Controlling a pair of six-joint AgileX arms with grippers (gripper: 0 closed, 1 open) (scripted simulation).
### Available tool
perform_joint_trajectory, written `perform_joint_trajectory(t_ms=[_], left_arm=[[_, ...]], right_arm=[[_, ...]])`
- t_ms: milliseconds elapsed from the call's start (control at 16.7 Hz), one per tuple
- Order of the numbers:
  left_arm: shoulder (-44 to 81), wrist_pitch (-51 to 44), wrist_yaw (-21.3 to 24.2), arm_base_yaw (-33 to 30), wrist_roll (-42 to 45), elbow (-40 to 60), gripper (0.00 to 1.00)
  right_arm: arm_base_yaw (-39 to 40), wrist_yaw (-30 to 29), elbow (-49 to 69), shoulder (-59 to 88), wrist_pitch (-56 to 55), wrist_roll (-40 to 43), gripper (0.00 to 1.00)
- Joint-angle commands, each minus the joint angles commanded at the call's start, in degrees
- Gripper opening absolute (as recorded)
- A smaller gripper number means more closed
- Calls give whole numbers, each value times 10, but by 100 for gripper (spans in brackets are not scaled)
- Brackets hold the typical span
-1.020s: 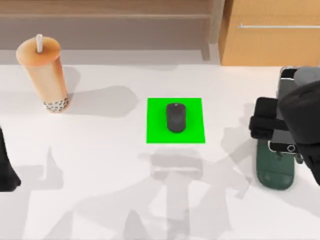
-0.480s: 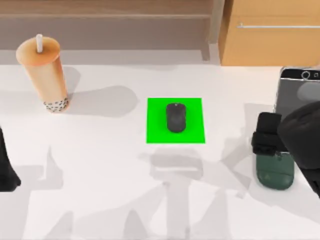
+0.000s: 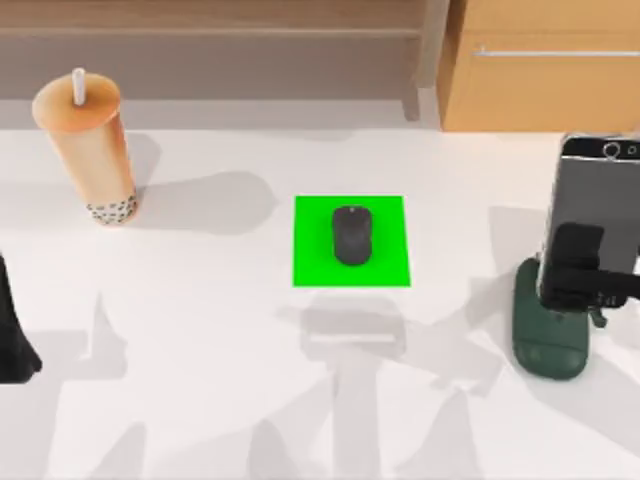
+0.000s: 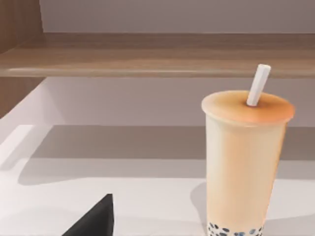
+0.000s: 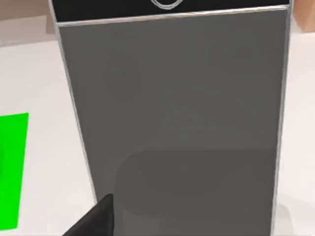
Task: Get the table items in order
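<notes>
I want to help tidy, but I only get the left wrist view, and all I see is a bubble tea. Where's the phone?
Observer: The smartphone stands upright in the dark green phone stand, at the right side of the table in the top view.
Operator: Is a robot hand near it?
Observer: Yes, the right gripper is at the phone's lower part, just above the stand.
Operator: Anything else out there?
Observer: A black mouse sits on a green mat mid-table, between the phone and the parked left arm.
</notes>
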State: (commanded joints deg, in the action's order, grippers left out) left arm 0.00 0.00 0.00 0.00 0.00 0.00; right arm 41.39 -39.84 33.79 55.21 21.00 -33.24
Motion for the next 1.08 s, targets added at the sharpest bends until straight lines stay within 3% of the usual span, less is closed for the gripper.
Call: perform_joint_trajectory(t_ms=[660, 900, 1080], left_arm=[[0, 0, 0, 0, 0, 0, 100], [0, 0, 0, 0, 0, 0, 100], [0, 0, 0, 0, 0, 0, 100]], right_arm=[[-313, 320, -271, -469, -155, 261, 100], [-395, 385, -325, -543, -202, 317, 100], [-414, 398, -338, -552, -210, 332, 100]])
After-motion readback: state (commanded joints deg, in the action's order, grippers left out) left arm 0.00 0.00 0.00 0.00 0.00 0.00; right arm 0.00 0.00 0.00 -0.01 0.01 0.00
